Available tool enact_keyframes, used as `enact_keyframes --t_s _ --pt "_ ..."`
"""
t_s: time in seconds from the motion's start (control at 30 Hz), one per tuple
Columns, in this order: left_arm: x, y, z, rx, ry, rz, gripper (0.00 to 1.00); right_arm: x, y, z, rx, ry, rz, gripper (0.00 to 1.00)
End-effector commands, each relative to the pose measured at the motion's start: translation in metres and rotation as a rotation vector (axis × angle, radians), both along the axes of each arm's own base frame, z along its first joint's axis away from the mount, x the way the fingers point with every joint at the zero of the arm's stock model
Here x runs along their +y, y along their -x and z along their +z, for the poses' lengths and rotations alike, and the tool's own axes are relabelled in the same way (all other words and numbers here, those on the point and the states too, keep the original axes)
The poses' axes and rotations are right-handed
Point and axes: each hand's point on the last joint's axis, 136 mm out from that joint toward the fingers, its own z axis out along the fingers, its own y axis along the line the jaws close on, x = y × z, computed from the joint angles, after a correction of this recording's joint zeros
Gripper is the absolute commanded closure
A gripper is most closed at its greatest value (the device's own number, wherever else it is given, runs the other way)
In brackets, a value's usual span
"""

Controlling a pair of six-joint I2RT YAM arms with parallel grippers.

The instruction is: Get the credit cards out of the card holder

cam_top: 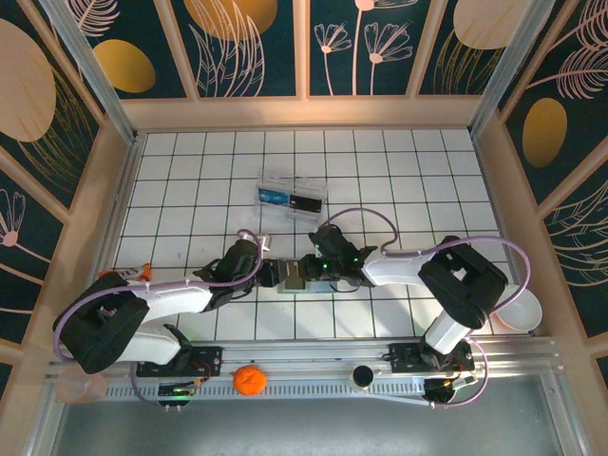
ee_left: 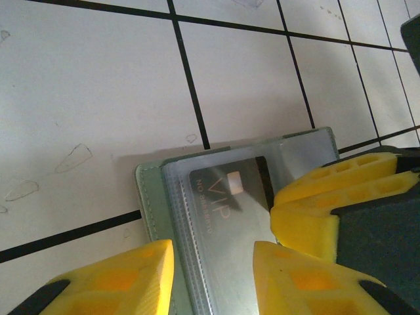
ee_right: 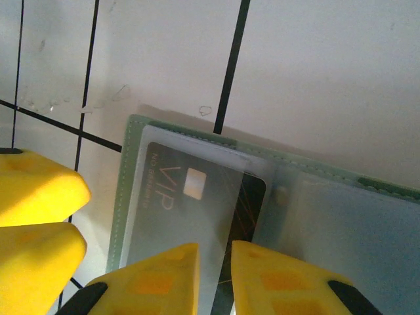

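Top view: card holder point(cam_top: 295, 281) lies on the table point(cam_top: 190, 190), left gripper point(cam_top: 275, 275) and right gripper point(cam_top: 313, 272) meeting on it. Left wrist: left jaws stand apart astride the open holder. Right wrist: right jaws nearly closed at the VIP card point(ee_right: 190, 197), grip unclear

Light: bright, even | shadows: soft | glare: mild | close-ups: perhaps slightly blurred
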Motion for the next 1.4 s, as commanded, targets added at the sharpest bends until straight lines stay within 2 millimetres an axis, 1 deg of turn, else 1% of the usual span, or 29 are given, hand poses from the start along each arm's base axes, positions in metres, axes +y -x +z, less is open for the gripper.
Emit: enact_keyframes --t_s 0.0,0.13,0.23,0.33,0.43,0.57,0.67,0.7,0.83,0.9,1.07,1.23,1.37 --pt "-0.001 -0.002 0.000 -0.006 0.013 0.009 0.63 -0.002 0.002 -0.008 -0.008 0.057 -0.001 0.79" --pt "0.000 -0.002 0.001 -0.006 0.016 0.013 0.63 -0.005 0.001 -0.007 -0.047 0.105 -0.012 0.79" --pt "0.002 -0.002 -0.001 -0.002 0.009 0.023 0.64 -0.007 -0.001 -0.001 -0.115 0.168 -0.030 0.78" --pt "0.005 -0.002 0.001 -0.007 0.006 0.031 0.67 -0.009 -0.004 0.009 -0.183 0.218 -0.049 0.78" --pt "0.004 -0.002 0.008 -0.023 0.013 0.026 0.70 -0.008 -0.005 0.018 -0.217 0.215 -0.057 0.77" --pt "-0.004 -0.004 0.018 -0.035 0.043 -0.002 0.71 -0.004 -0.008 0.035 -0.260 0.187 -0.065 0.76" --pt "-0.011 -0.004 0.019 -0.034 0.055 -0.020 0.75 -0.003 -0.009 0.044 -0.266 0.148 -0.069 0.75" --pt "-0.013 -0.004 0.017 -0.032 0.051 -0.027 0.76 -0.002 -0.009 0.045 -0.248 0.126 -0.067 0.75" --pt "-0.022 -0.003 0.007 -0.018 0.034 -0.051 0.80 0.006 -0.001 0.039 -0.117 -0.003 -0.032 0.76" --pt "-0.023 -0.004 0.002 -0.012 0.018 -0.052 0.81 0.007 0.001 0.034 -0.068 -0.031 -0.034 0.76" --pt "-0.014 -0.005 -0.015 0.015 -0.056 -0.024 0.88 0.000 0.000 0.019 -0.010 -0.023 -0.060 0.77" --pt "-0.006 0.003 -0.028 0.051 -0.095 -0.028 0.91 -0.008 0.000 0.009 0.010 0.002 -0.093 0.77" --pt "-0.001 0.009 -0.034 0.071 -0.113 -0.032 0.92 -0.016 0.000 0.000 0.037 0.020 -0.121 0.77"
